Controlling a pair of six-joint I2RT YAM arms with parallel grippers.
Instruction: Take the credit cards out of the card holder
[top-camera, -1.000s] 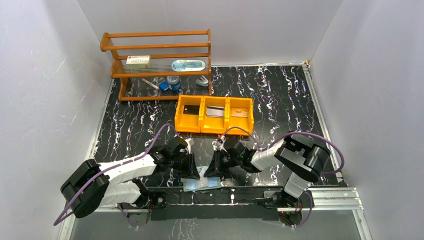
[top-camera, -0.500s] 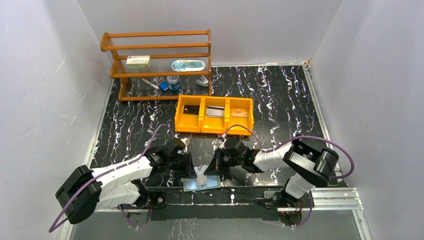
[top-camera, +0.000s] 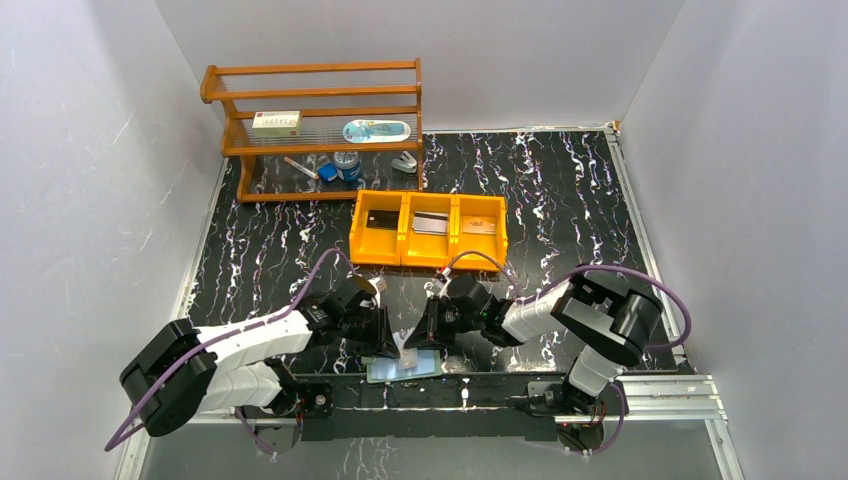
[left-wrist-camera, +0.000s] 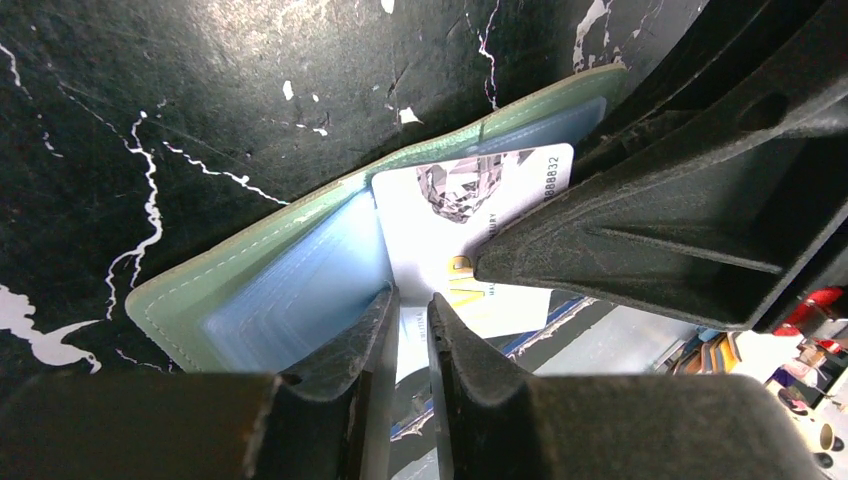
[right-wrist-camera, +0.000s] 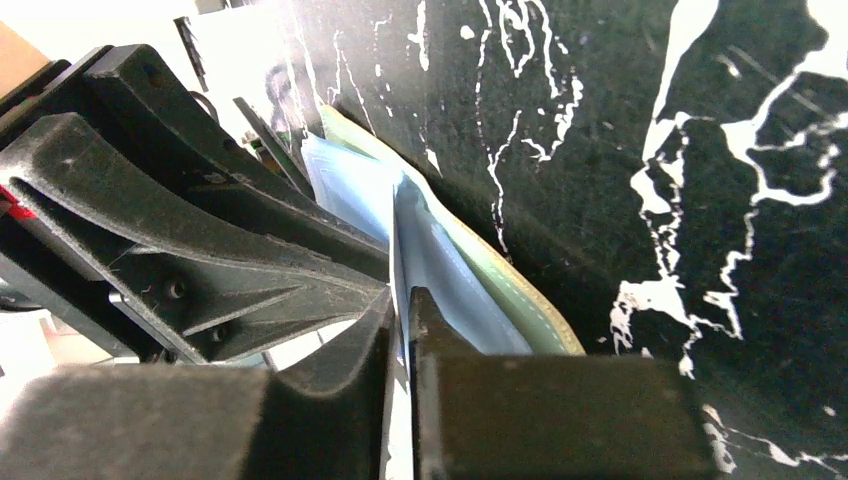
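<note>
The card holder (left-wrist-camera: 290, 300) lies open on the tabletop (top-camera: 560, 200) at the near edge, between the two arms, green outer face down and pale blue pockets up. A white card (left-wrist-camera: 450, 230) with gold lettering sits partly out of one pocket. The left end effector (left-wrist-camera: 412, 300) is closed almost fully on the lower edge of this card. The right end effector (right-wrist-camera: 402, 300) is closed on the white card. Further back, the orange tray (top-camera: 428, 262) holds a black card (top-camera: 380, 221), a silver-grey card (top-camera: 430, 223) and a tan card (top-camera: 478, 227), one per compartment
</note>
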